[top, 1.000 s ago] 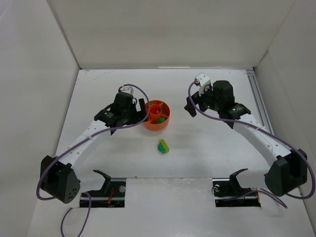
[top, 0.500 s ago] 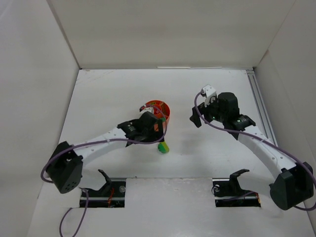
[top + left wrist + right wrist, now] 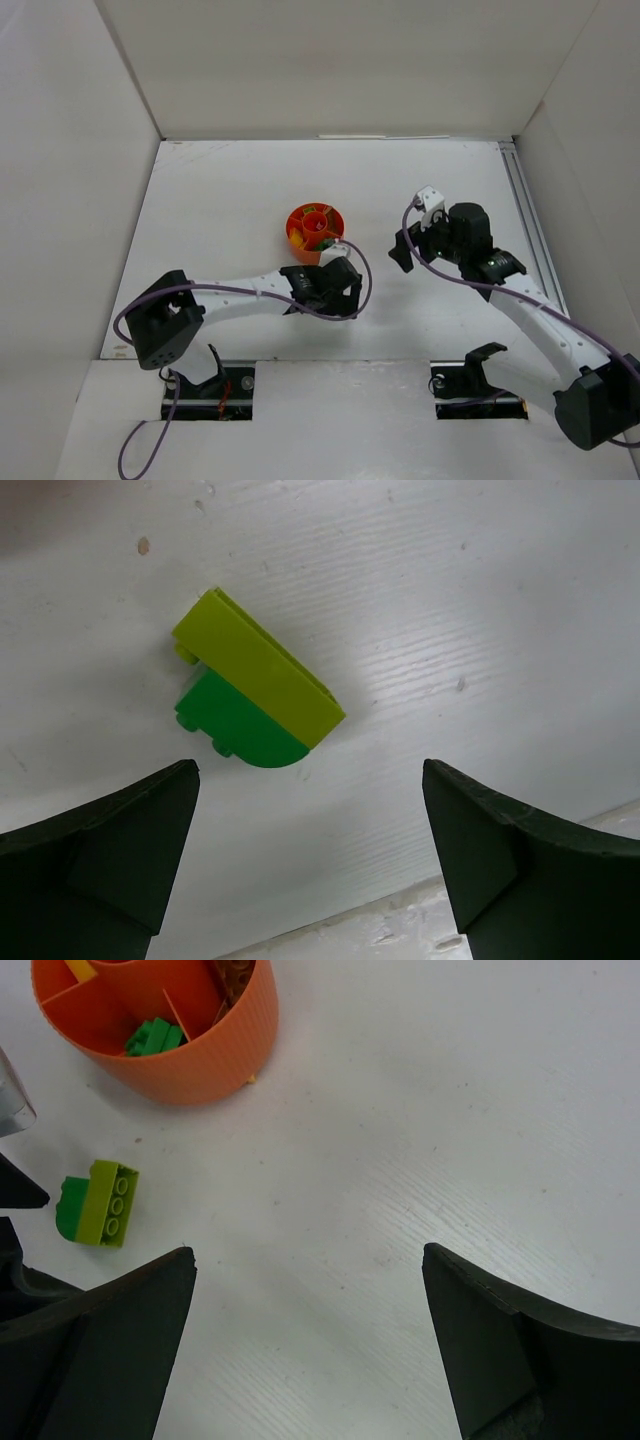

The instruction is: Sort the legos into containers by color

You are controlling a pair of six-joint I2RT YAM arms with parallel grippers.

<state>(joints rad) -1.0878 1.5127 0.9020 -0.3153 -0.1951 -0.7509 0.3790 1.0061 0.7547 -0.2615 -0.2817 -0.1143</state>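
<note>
The left hand [image 3: 310, 772] has swung from beside the dish toward the near edge and now hangs over the two-colour brick [image 3: 255, 680], its fingers spread wide and holding nothing. The brick, lime on green, lies flat on the table [image 3: 480, 600] just ahead of the gap between the fingers and touches neither. Beyond it stands the orange dish [image 3: 205, 1055], with green bricks [image 3: 152, 1036] in one outer section. The right hand [image 3: 310, 1260] has drawn nearer too, wide and empty, the dish ahead to its left.
</note>
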